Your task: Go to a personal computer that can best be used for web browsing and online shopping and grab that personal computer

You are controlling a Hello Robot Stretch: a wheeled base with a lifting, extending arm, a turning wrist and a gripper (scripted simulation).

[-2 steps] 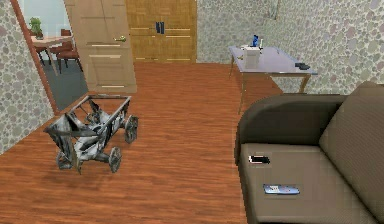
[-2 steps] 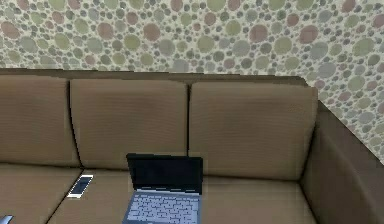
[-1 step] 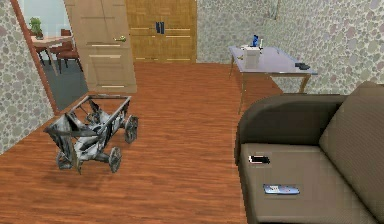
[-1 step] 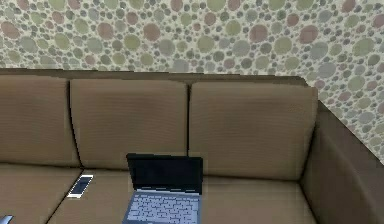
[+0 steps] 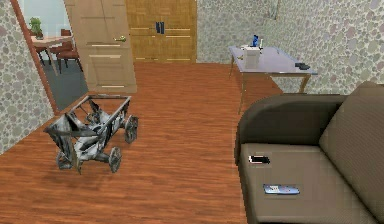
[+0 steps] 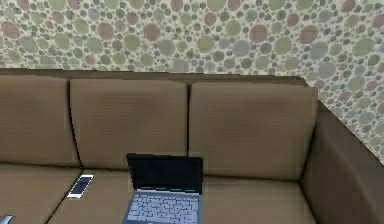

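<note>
An open dark laptop [image 6: 164,187] with a pale keyboard lies on the seat of a brown sofa [image 6: 250,130], its screen facing out from the backrest. A small white phone [image 6: 81,184] lies on the cushion just left of it. In the forward view the same brown sofa [image 5: 330,130] fills the lower right, with a small dark device [image 5: 259,158] and a flat remote-like thing [image 5: 282,189] on its seat.
A metal cart on wheels [image 5: 92,130] stands on the wooden floor at the forward view's left. A grey table [image 5: 270,62] with small items stands by the far wall. An open wooden door [image 5: 100,45] leads to a room with chairs. Spotted wallpaper [image 6: 200,35] rises behind the sofa.
</note>
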